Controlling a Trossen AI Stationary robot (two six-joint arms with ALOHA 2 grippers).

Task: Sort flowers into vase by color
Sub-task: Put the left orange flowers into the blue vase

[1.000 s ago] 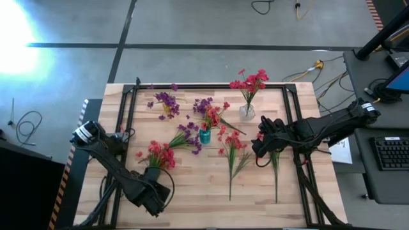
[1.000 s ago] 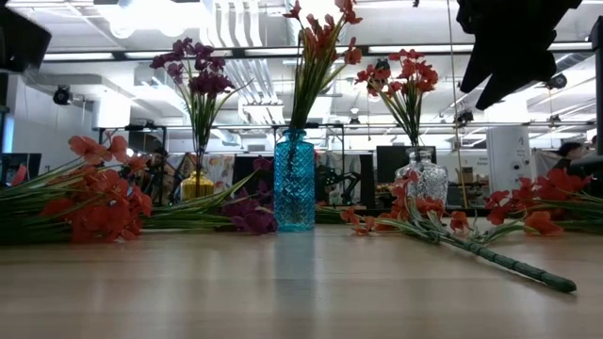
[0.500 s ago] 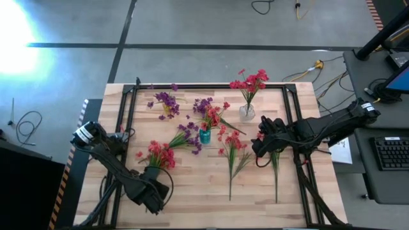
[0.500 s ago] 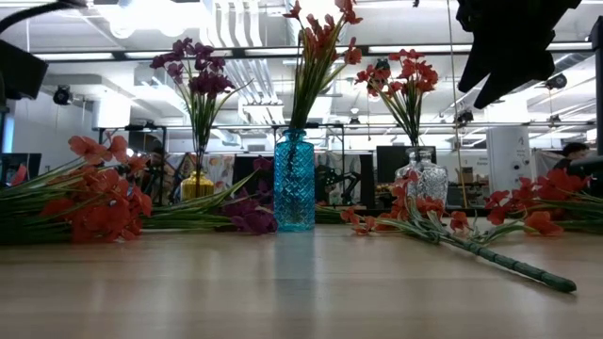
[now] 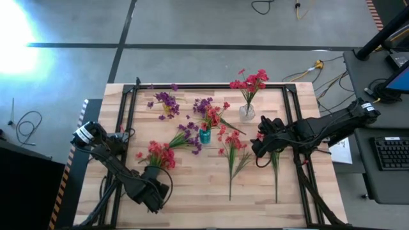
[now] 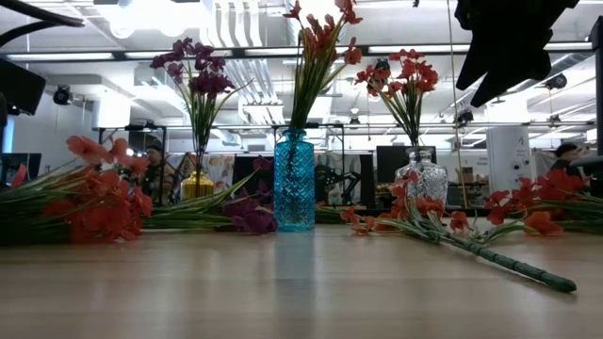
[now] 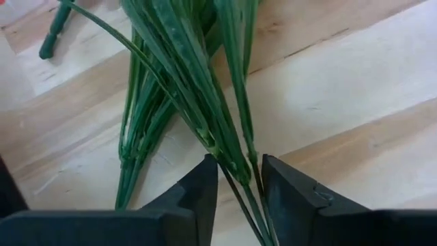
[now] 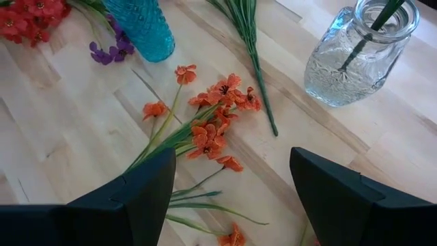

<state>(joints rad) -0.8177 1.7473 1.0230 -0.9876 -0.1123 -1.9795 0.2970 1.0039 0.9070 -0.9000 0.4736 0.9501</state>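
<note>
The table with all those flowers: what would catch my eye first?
Probably the blue vase at the table's middle, holding tall red flowers, with a clear glass vase of red ones beside it. Near the front left edge, the left gripper closes around green stems of a red sprig lying flat.

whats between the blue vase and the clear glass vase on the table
A loose red-blossomed sprig lies between the blue textured glass vase and the clear glass vase; the high and right wrist views show it.
</note>
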